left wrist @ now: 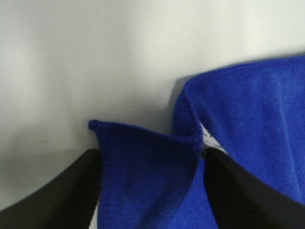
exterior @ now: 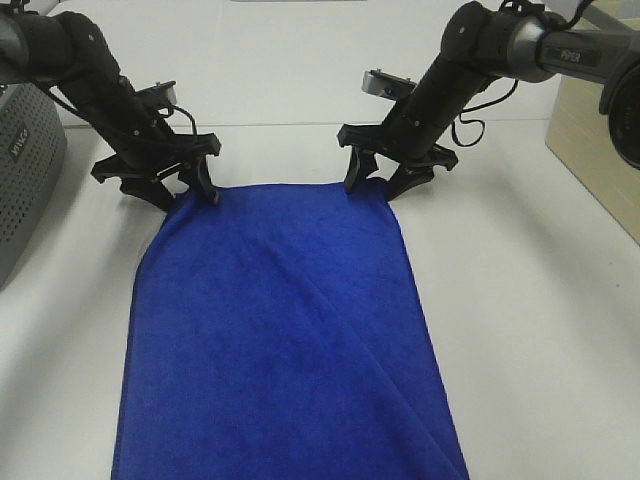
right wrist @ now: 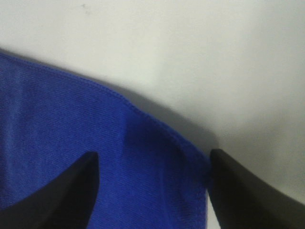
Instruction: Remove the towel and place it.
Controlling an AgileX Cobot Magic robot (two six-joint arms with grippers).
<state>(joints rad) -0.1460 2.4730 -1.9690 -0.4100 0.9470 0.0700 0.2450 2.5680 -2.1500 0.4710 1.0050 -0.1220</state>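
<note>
On the right arm [exterior: 560, 50], white lettering shows, too small to read.

A white table [exterior: 520, 300] fills most of the room's working area, its surface plain and matte, with soft shadows lying on it toward the far side. At the left edge sits a grey box [exterior: 25, 175] with a perforated front panel and some small lettering near its top that is too small to read. At the far right stands a pale wooden box [exterior: 590, 150], its light side face turned toward the table's middle.
</note>
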